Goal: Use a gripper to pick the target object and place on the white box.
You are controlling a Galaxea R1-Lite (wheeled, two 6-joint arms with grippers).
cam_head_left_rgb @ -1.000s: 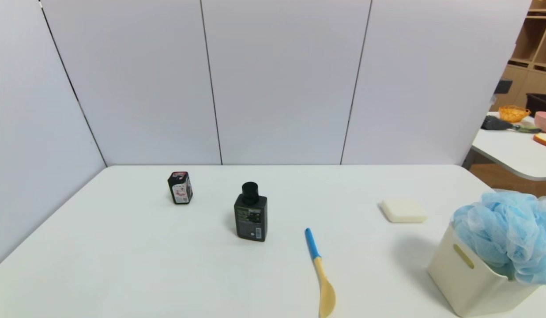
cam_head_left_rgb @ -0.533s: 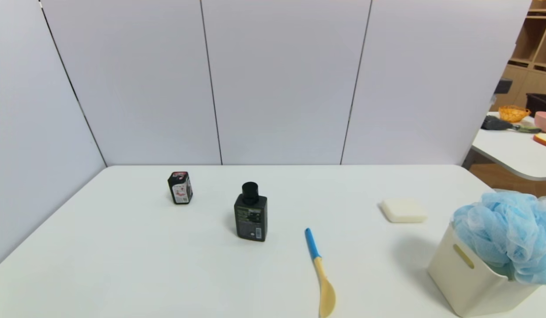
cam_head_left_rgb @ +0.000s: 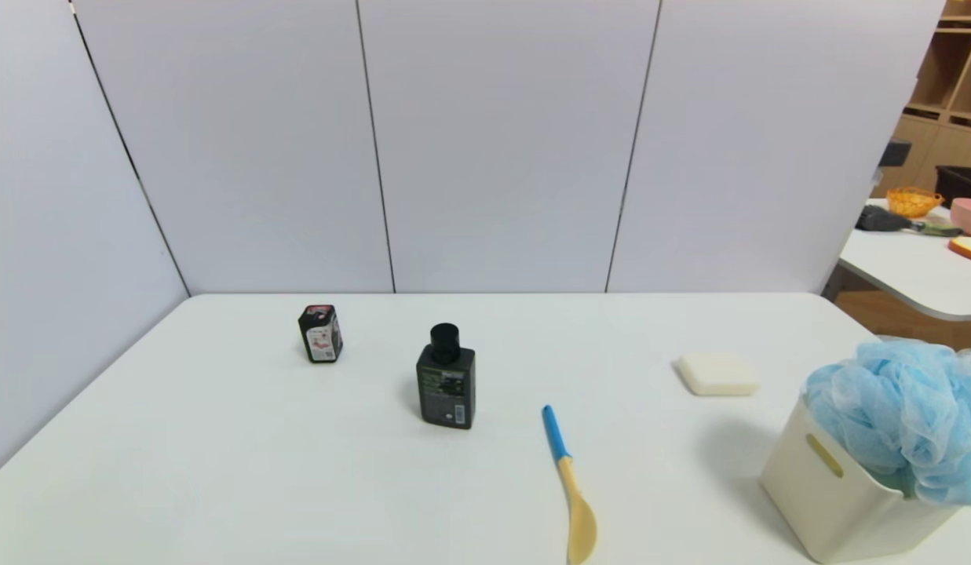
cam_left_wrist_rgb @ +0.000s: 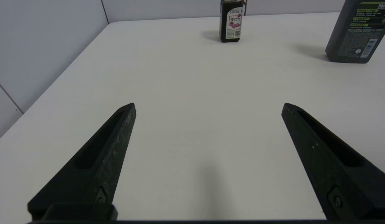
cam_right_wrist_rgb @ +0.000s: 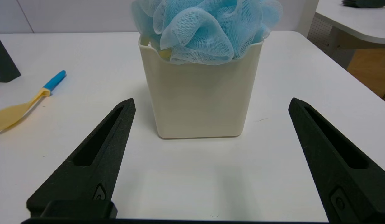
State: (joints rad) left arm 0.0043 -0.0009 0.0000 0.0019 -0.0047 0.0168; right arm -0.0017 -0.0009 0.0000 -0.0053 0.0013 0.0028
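The light blue mesh bath pouf [cam_head_left_rgb: 905, 416] rests on top of the cream-white box [cam_head_left_rgb: 826, 490] at the table's near right, bulging over its rim. In the right wrist view the pouf [cam_right_wrist_rgb: 204, 26] fills the mouth of the box [cam_right_wrist_rgb: 200, 99]. My right gripper [cam_right_wrist_rgb: 211, 104] stands open just short of the box, low over the table, with nothing between its fingers. My left gripper [cam_left_wrist_rgb: 208, 107] is open too, above bare table on the left side, and holds nothing. Neither arm shows in the head view.
A dark bottle with a black cap [cam_head_left_rgb: 446, 388] stands mid-table, and a small black bottle [cam_head_left_rgb: 321, 333] is behind it to the left. A yellow spoon with a blue handle [cam_head_left_rgb: 567, 486] lies near the front. A cream block [cam_head_left_rgb: 717, 373] sits beyond the box.
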